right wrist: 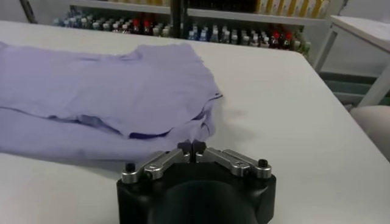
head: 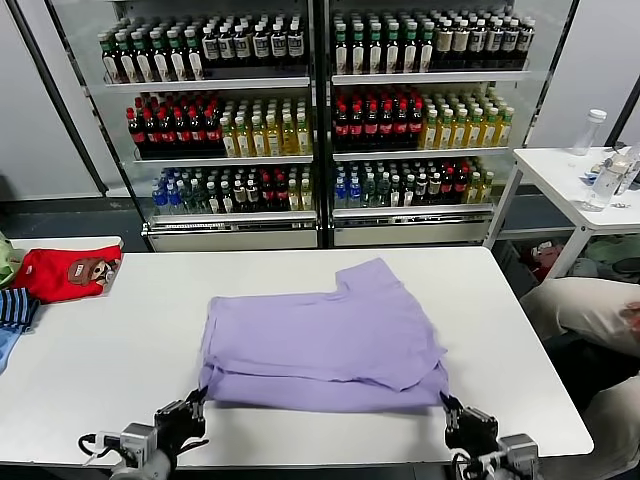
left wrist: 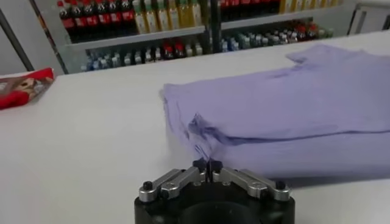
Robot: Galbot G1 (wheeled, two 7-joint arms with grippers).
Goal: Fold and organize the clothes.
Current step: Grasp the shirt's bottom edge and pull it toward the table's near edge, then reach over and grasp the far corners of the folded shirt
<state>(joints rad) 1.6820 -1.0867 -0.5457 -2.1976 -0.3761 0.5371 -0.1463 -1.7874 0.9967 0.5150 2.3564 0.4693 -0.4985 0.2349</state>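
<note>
A white worktop point(head: 100, 360) fills most of the head view, with glass-door coolers point(head: 320, 110) full of bottles behind it. In the middle of the worktop lies a lavender T-shirt point(head: 325, 340), folded into a rough rectangle with one sleeve sticking out at the far right; any print is hidden inside the fold. At the worktop's left edge sit a red garment point(head: 68, 272) and a striped blue one point(head: 14, 310), both partly cut off. A smaller white table point(head: 560, 175) with a clear bottle point(head: 590, 130) stands at the far right, and part of a person in beige point(head: 585, 310) is cut off at the right edge. The left gripper point(left wrist: 208, 168) sits at the shirt's near left corner, its fingers pressed together with a pinch of purple cloth at the tips. The right gripper point(right wrist: 192, 149) sits at the near right corner, fingers closed, tips just beside the shirt's edge; whether they hold cloth is hard to tell.
</note>
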